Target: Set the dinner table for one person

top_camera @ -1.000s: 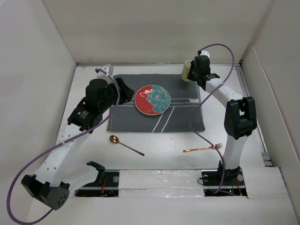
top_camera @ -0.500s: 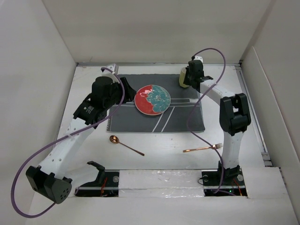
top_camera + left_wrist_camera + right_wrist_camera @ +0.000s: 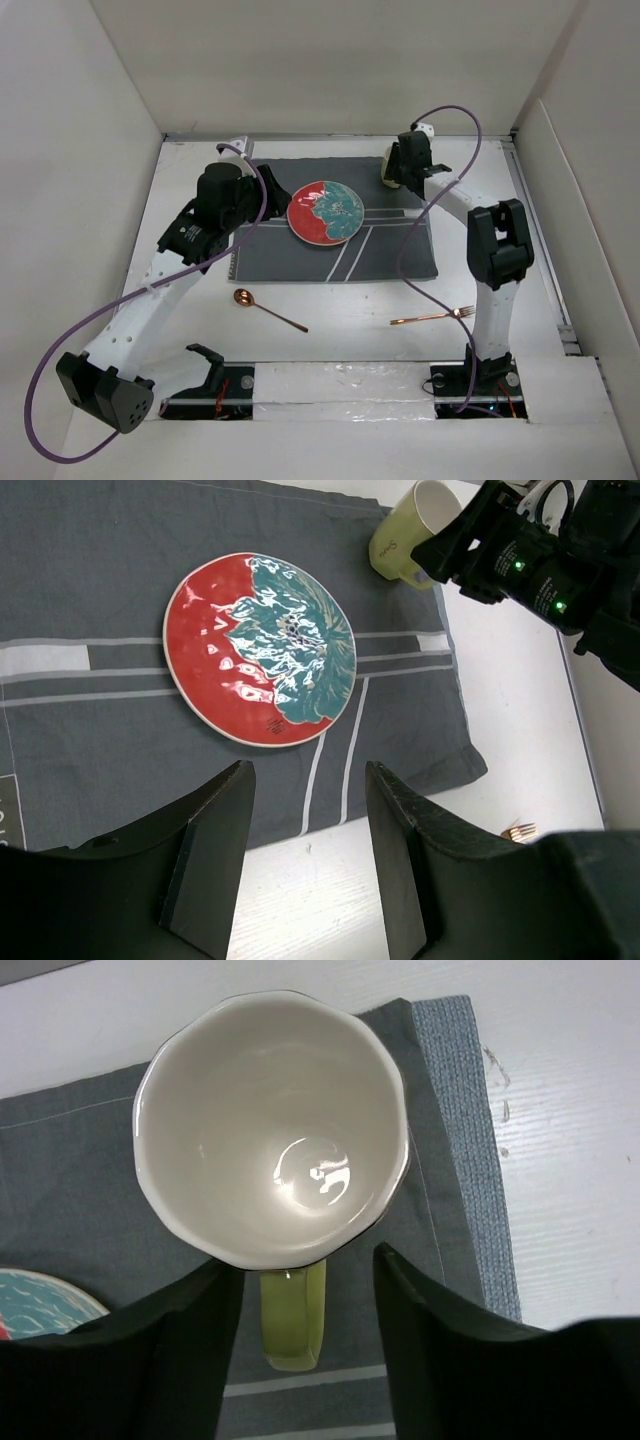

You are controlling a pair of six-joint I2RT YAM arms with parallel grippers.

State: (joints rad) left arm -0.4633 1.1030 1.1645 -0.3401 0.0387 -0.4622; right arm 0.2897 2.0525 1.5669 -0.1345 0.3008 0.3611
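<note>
We see the dinner table (image 3: 350,345) as a wide white surface running from the arm bases at its near edge to the far wall, with everything else lying on it. Toward the near edge, a copper spoon (image 3: 270,311) lies left of center and a copper fork (image 3: 432,317) lies right of center, well apart, both on bare table. Beyond them a dark grey striped placemat (image 3: 390,250) covers the middle. The left gripper (image 3: 308,775) hangs above the placemat's left part, its jaws spread and nothing between them. A red and teal plate (image 3: 326,212) sits near the placemat's center. At the placemat's far right corner a yellow-green mug (image 3: 270,1125) stands upright, white inside and empty. The right gripper (image 3: 305,1260) is directly over it, jaws released, one finger on each side of the handle with a gap on both sides.
</note>
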